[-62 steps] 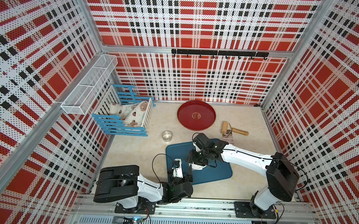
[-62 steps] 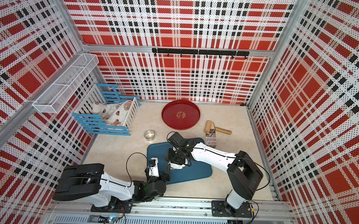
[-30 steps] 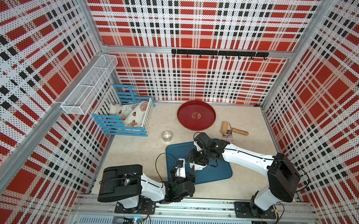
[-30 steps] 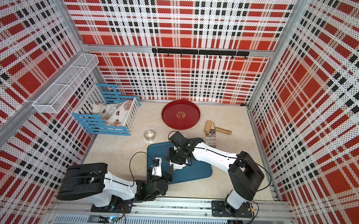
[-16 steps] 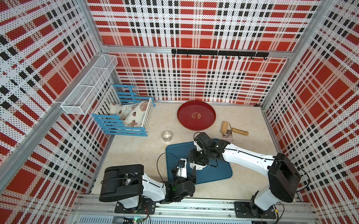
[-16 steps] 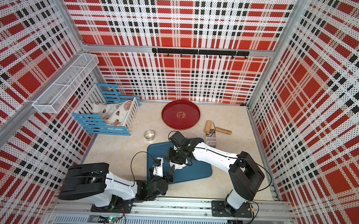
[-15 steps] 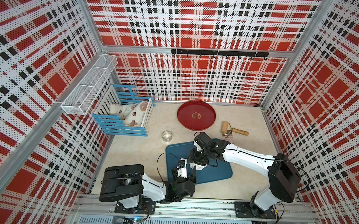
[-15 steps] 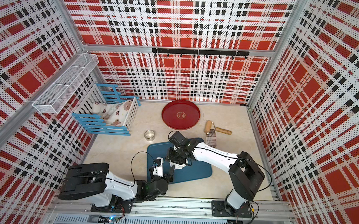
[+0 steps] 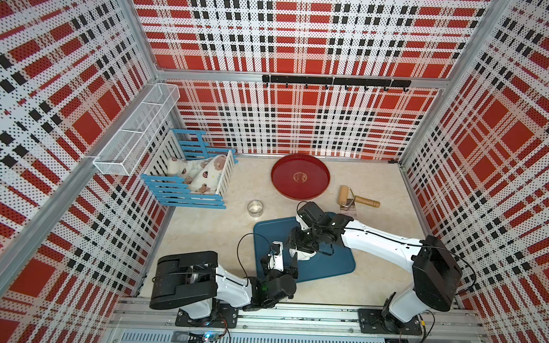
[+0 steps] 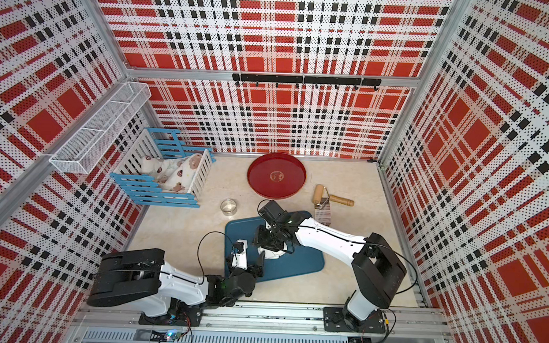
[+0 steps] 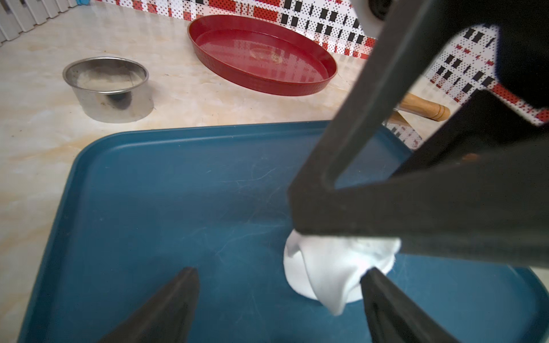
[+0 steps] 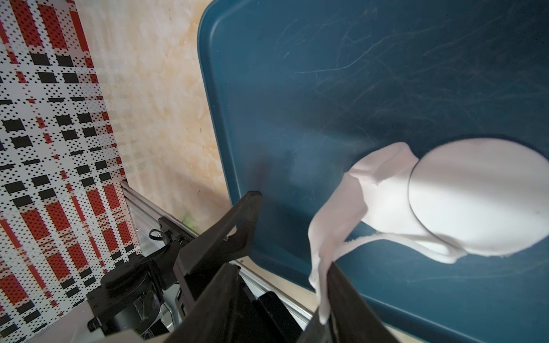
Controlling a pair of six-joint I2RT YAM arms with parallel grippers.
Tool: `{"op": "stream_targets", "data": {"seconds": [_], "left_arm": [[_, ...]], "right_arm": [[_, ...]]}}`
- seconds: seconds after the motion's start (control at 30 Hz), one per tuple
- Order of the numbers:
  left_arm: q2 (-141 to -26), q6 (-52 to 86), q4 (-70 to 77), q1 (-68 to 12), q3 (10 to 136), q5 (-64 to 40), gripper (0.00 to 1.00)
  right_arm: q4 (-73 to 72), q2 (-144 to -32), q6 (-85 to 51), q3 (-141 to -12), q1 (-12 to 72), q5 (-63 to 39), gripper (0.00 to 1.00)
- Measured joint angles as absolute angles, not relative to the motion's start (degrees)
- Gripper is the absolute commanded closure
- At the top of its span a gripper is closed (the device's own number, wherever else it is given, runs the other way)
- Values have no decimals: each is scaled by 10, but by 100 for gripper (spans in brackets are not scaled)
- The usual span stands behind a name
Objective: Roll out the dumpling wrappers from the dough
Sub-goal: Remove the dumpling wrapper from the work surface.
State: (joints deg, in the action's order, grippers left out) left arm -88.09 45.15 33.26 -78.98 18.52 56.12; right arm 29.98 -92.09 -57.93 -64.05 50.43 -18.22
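Fingers [image 12: 237,219] of the right gripper [image 12: 292,230] stand about half apart, with bare tray [image 12: 297,74] showing between the tips, so nothing is clamped across them. A ragged strip of dough [image 12: 335,208] lies draped against the inner face of one finger. I cannot tell whether it is stuck there or only resting.

The strip's long axis runs from that finger straight to the rim of the round wrapper [image 12: 475,196], which lies flat on the tray. The strip looks joined to the wrapper along that edge. The wrapper therefore sits beyond the strip, on the side away from the fingers. My judgement is that the coming move is a pull along the strip and away from the disc, once the fingers have closed on it. A pull across the strip would likely drag or crease the wrapper.

In a top view the right gripper [image 9: 297,245] hangs directly over the dough, so it is the nearer arm. The left gripper [image 11: 280,276] is spread wide and empty, low over the tray on the rail side. The wrapper lies just ahead of it, close to one fingertip, so it is well placed to pin the disc down.

Beyond the tray and well apart from it sit the ring [image 9: 255,207], the roller [image 9: 345,196] and the plate [image 9: 300,176].
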Motion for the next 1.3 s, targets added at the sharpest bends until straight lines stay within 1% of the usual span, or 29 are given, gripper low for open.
{"op": "stream_targets", "data": {"seconds": [0.13, 0.3, 0.6, 0.83, 0.97, 1.1, 1.3], "left_arm": [[-853, 448, 334, -797, 177, 554, 11], [-789, 459, 334, -801, 138, 553, 11], [-589, 496, 300, -805, 60, 573, 12], [-388, 562, 136, -794, 53, 621, 12], [-288, 575, 50, -775, 55, 633, 12], [-243, 574, -4, -740, 62, 626, 12], [-257, 576, -52, -692, 84, 599, 12]], "right_arm": [[301, -924, -578, -655, 505, -182, 50], [298, -932, -577, -678, 505, -185, 51], [295, -950, -578, -711, 505, -195, 51], [293, -969, -580, -733, 519, -196, 51], [293, -983, -582, -754, 531, -196, 51], [293, -990, -586, -769, 540, -196, 51], [293, -1002, -596, -782, 551, -194, 51]]}}
